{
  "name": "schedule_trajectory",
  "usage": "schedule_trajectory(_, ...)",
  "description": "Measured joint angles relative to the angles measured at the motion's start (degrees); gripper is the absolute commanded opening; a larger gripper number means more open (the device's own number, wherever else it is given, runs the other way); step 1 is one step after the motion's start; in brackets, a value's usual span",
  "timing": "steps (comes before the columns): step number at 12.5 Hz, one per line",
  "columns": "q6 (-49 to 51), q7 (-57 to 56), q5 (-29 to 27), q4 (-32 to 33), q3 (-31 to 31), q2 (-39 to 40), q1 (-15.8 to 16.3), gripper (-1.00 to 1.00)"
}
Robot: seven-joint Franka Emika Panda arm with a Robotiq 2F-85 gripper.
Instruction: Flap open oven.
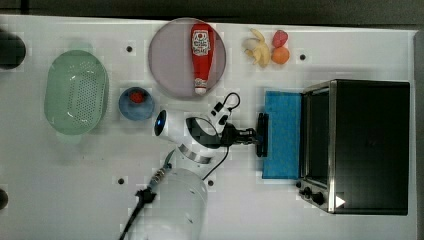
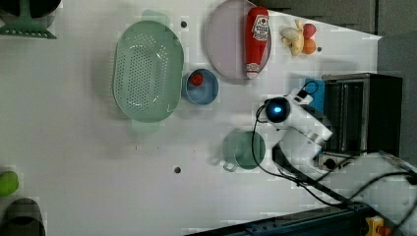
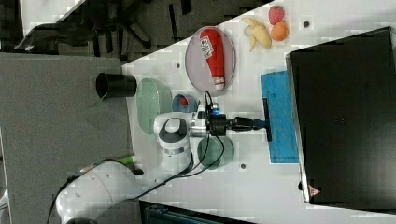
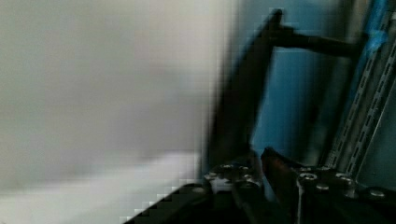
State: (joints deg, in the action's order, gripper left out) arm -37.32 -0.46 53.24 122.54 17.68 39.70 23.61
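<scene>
Closest to the wrist camera, my pincer [image 4: 256,163] was clamped on the black bar handle [image 1: 261,135]. Oven [image 1: 367,146] stood at the desk's [image 1: 60,190] top view's right edge; its door [image 1: 282,135] lay flapped down toward me, handle crosswise to my reach.
</scene>
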Motion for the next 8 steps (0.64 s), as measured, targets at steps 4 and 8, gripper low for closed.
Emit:
schedule_trajectory(4, 6.07, 3.68, 0.31, -4.48, 0.04, 5.01, 2.97, -0.65)
schedule_trajectory(8, 6.38, 5.55, -0.31, -5.93, 0.6, 5.6, 3.26, -0.65)
